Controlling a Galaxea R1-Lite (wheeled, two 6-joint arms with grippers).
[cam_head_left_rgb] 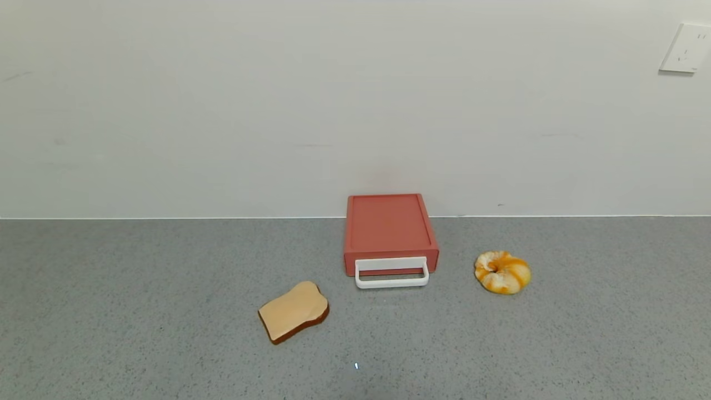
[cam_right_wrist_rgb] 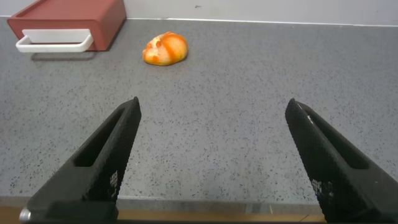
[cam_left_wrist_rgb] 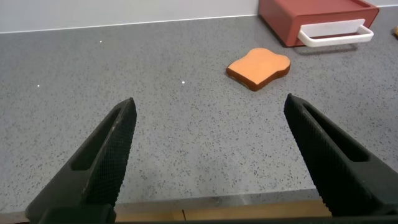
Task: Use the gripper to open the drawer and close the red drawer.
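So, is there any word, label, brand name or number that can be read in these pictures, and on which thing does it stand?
None can be read.
Drawer: plain red, white handle, no label.
Bread slice and bun: no marks.
Wall socket: only slots, no readable text.
Right gripper fingers: small pale marks, too small to read.
Left gripper: no marks.

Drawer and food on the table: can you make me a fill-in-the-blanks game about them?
1. The drawer has a white ____ on its front.
2. The drawer is ____, not pulled out.
3. The bread lies on the drawer's ____ side in the head view.
4. The left gripper has its fingers ____, with nothing between them.

Missing words: handle; closed; left; open
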